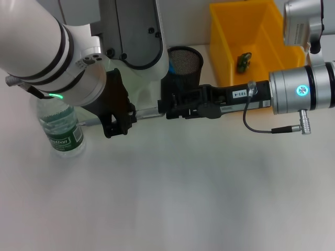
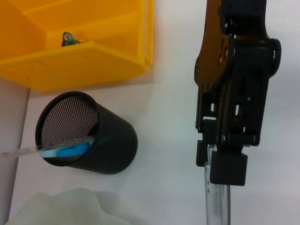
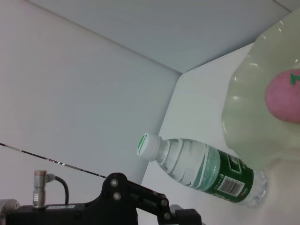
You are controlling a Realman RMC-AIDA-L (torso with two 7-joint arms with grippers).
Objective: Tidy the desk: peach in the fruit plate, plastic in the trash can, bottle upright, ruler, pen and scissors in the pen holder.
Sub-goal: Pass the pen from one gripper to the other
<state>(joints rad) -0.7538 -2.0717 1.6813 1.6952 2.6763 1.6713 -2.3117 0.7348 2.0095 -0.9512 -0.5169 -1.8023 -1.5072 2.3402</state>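
Observation:
My right gripper (image 1: 165,107) reaches in from the right, beside the black mesh pen holder (image 1: 185,61), and is closing on the slim grey pen (image 1: 148,111). The left wrist view shows my left gripper's grip (image 2: 228,169) on the pen (image 2: 218,204). The ruler (image 2: 18,152) and the blue scissors (image 2: 70,150) stand in the pen holder (image 2: 112,140). My left gripper (image 1: 119,123) holds the pen's other end. The bottle (image 1: 63,133) stands upright. The peach (image 3: 283,96) lies in the fruit plate (image 3: 248,117). The plastic (image 1: 243,61) lies in the yellow trash can (image 1: 225,47).
The white desk (image 1: 183,193) stretches toward its near edge. My left arm covers the fruit plate in the head view. A grey wall rises behind the desk. A cable loops under my right wrist (image 1: 272,129).

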